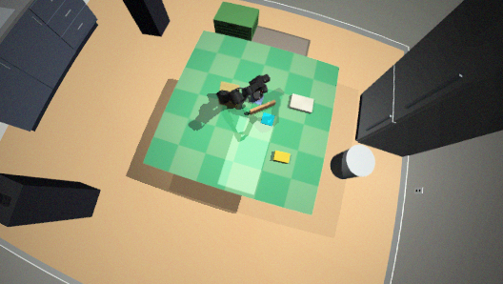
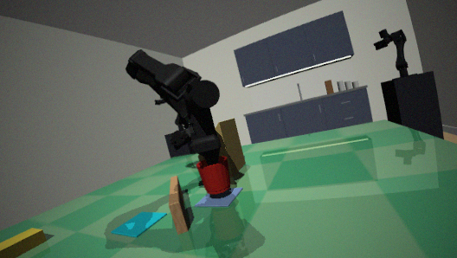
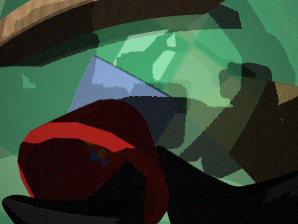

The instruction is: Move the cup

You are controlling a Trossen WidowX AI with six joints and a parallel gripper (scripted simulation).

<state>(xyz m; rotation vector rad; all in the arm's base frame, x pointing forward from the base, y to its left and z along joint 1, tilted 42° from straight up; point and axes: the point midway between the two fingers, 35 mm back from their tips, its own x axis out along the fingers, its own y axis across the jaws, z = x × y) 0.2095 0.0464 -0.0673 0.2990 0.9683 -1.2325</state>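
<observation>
The red cup (image 2: pixel 215 177) (image 3: pixel 75 132) is just above the lavender pad (image 1: pixel 258 101) (image 2: pixel 209 203) (image 3: pixel 105 82), slightly tilted, with a dark shadow under its base. Several small marbles (image 3: pixel 100 156) show inside it in the wrist view. My gripper (image 2: pixel 213 160) (image 3: pixel 149 152) is shut on the cup's wall, one finger inside the cup and one outside. The cyan pad (image 1: pixel 267 119) (image 2: pixel 140 224) lies bare on the other side of a wooden bar. The arm mostly hides the cup in the top view.
The wooden bar (image 1: pixel 263 107) (image 2: pixel 175 205) (image 3: pixel 50 14) stands between the two pads. A tall tan block (image 1: pixel 229 86) (image 2: pixel 233 145) is close behind the cup. A white block (image 1: pixel 301 103) and a yellow block (image 1: pixel 281 156) (image 2: pixel 22 243) lie farther off on the green checkered top.
</observation>
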